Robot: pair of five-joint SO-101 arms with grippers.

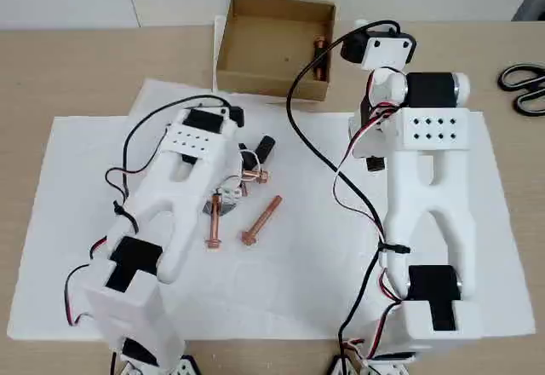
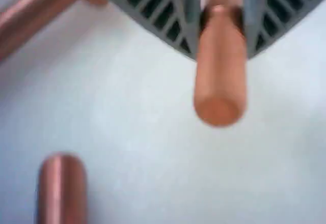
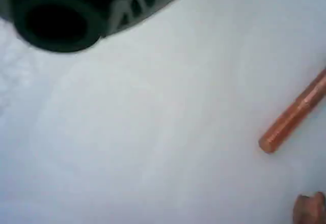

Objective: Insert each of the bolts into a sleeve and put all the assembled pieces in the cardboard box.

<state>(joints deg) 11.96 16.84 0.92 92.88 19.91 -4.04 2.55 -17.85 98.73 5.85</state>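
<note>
- My left gripper is clamping a bolt by its shank, the jaws pressing on both sides and the rounded tip poking out free.
- That bolt is looking like smooth copper-coloured metal. I am judging it stiff, light and probably slick, so a hold on the shank seems safest, leaving the tip bare for a sleeve.
- At about 3 o'clock from that gripper, a slanted bolt is lying, its flanged head pointing toward 7 o'clock.
- It is resting on the paper, a flat, matte white sheet lying over the wood-toned table.
- At about 1 o'clock the box, brown cardboard with an open top, is holding one copper piece against its 3 o'clock wall.
- My right gripper is hanging low over the paper at 3 o'clock, and I cannot tell its state.
</note>
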